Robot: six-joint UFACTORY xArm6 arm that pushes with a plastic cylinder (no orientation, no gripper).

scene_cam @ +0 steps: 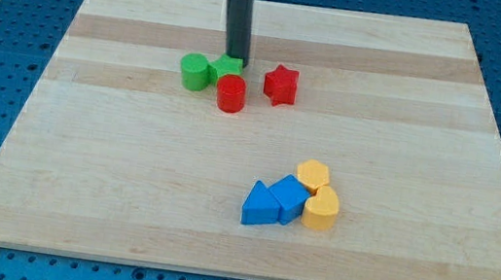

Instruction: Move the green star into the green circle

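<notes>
The green star [225, 66] lies in the upper middle of the board, partly hiding the tip of my rod. The green circle [194, 71] is a green cylinder just to the star's left, touching it or nearly so. My tip [235, 58] rests at the star's top right edge, touching it. A red cylinder [230, 93] sits right below the star, against it.
A red star [280, 84] lies to the right of my tip. A cluster sits at the lower middle: a blue triangle [260, 205], a blue cube [288, 200], a yellow hexagon [312, 176] and a yellow rounded block [321, 210]. The wooden board [77, 184] lies on a blue perforated table.
</notes>
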